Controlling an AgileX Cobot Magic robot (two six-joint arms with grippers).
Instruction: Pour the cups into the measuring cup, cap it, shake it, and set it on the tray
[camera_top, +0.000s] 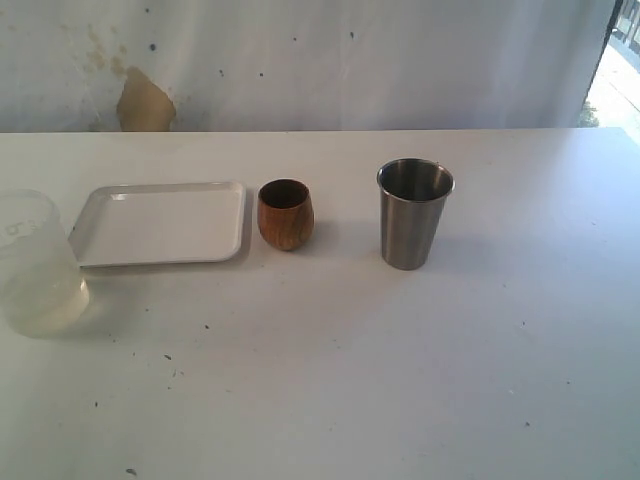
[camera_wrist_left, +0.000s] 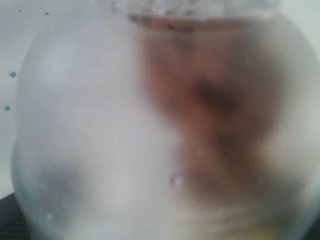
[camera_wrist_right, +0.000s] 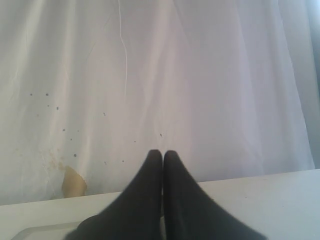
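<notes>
We're looking at a makeshift test bench here, more lab than kitchen: a bare white table (camera_top: 400, 380), scuffed and flecked with dark specks, runs out below the right gripper (camera_wrist_right: 162, 152). Straight ahead of its jaws a white sheet (camera_wrist_right: 200, 75) hangs as a backdrop, creased, spotted, with a tan patch (camera_wrist_right: 73, 182) low down, and daylight (camera_top: 615, 90) spills in where the sheet ends.

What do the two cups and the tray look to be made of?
small rounded cup: wood, brown with visible grain, smooth finish. tapered tumbler: metal, likely stainless steel, with a dull grey sheen. tray: white and smooth, probably plastic or melamine; unclear which.
</notes>
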